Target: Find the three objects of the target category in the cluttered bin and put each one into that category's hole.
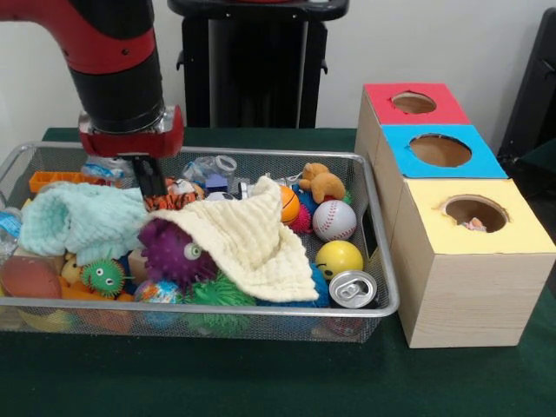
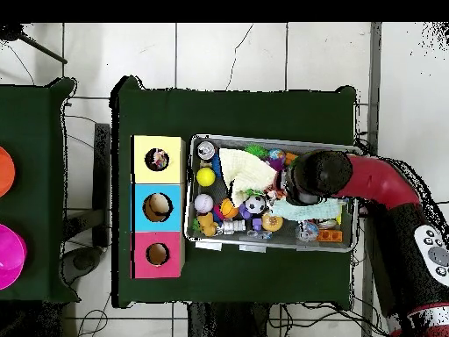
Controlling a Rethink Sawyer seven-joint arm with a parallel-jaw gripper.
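Observation:
The wire-mesh bin [image 1: 261,155] stands on the green table, full of toys; it also shows in the overhead view [image 2: 263,142]. My gripper [image 1: 149,182] reaches down into the bin's back left, between the mint cloth [image 1: 82,221] and a tiger-striped toy [image 1: 174,201]. In the overhead view the arm's wrist [image 2: 316,174] hides it. A small multicoloured thing [image 1: 153,292] lies at the front rim; I cannot tell whether it is a patchwork bundle. The yellow-topped box's hole [image 1: 474,212] shows a scrap of coloured fabric inside, also from overhead [image 2: 159,159].
A cream cloth [image 1: 248,239] covers the bin's middle, with a purple spiky ball [image 1: 174,250] beside it. A baseball [image 1: 334,220], a yellow ball [image 1: 339,258] and a can [image 1: 354,288] lie at the right. The blue-topped box [image 1: 440,149] and the red-topped box [image 1: 413,102] stand behind the yellow one.

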